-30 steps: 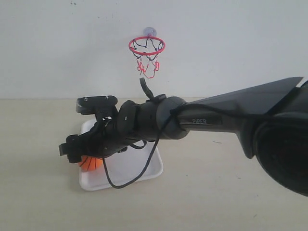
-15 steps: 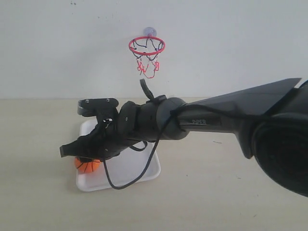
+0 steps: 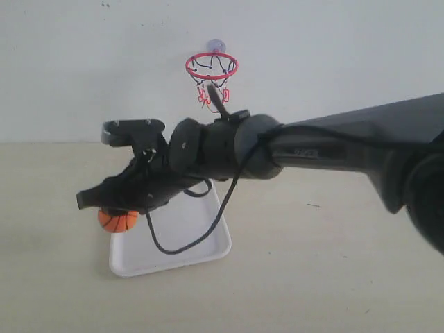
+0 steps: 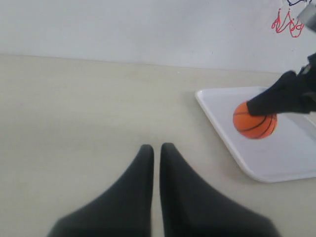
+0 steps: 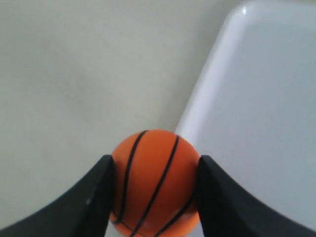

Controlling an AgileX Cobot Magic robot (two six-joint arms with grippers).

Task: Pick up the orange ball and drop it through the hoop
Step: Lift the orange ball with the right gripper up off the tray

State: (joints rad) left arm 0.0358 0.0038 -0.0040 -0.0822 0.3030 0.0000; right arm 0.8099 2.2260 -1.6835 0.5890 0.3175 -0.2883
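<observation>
The orange ball (image 3: pixel 117 220) (image 5: pixel 155 182) (image 4: pixel 255 120) with thin black seams hangs above the left edge of the white tray (image 3: pixel 201 250). My right gripper (image 3: pixel 104 207) (image 5: pixel 155 165) is shut on it, one black finger on each side. The hoop (image 3: pixel 211 66), with red rim, black-and-red net and bluish suction cup, is stuck on the wall above and to the right of the ball; only its net tip (image 4: pixel 288 23) shows in the left wrist view. My left gripper (image 4: pixel 156 148) hovers shut and empty over the bare table, apart from the tray.
The white tray (image 4: pixel 276 163) (image 5: pixel 261 98) lies on the beige table (image 3: pixel 312 277) below the hoop. A black cable (image 3: pixel 187 239) loops from the right arm down over the tray. The white wall stands behind the table.
The right gripper has lifted the orange ball up off the tray and carried it a little to the left. The arm rose with it.
</observation>
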